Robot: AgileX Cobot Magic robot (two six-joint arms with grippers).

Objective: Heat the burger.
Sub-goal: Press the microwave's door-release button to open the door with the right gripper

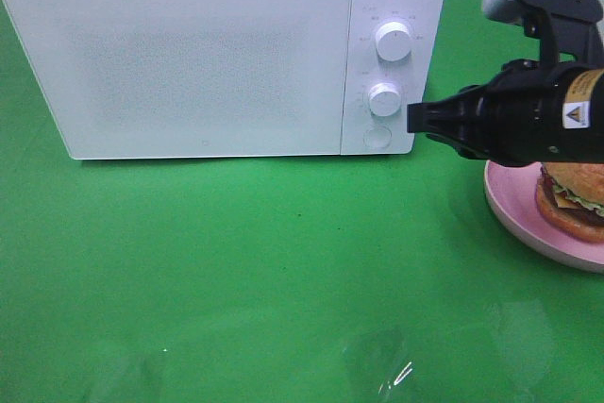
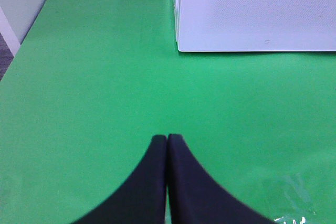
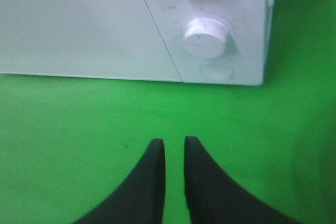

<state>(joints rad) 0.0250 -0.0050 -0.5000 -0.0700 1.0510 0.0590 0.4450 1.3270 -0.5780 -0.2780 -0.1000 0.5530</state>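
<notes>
Burger [image 1: 572,197] sits on pink plate [image 1: 514,203] at the right edge of the exterior high view, cut off by the frame, its top partly hidden behind the right arm [image 1: 538,112]. Bun, lettuce, cheese and dark patty layers are visible. The plate rests on the green surface [image 1: 236,271], to the right of and slightly in front of the white microwave [image 1: 189,54], not touching it. Microwave door is closed. Its control panel on the right side has an upper knob [image 1: 393,41], a lower knob [image 1: 384,99] and a round button [image 1: 377,136] under them. Right hand [image 1: 413,118] points at the panel, tip just beside the lower knob and the button; contact cannot be told. In the right wrist view the right hand [image 3: 174,142] has its fingers slightly parted with a narrow gap, grasping nothing, green surface below, and the lower knob [image 3: 205,36] and button [image 3: 218,70] ahead. Left hand [image 2: 167,139] is clenched, fingertips touching, empty, over bare green surface, with the microwave [image 2: 257,9] corner ahead of it. The left hand does not appear in the exterior high view.
</notes>
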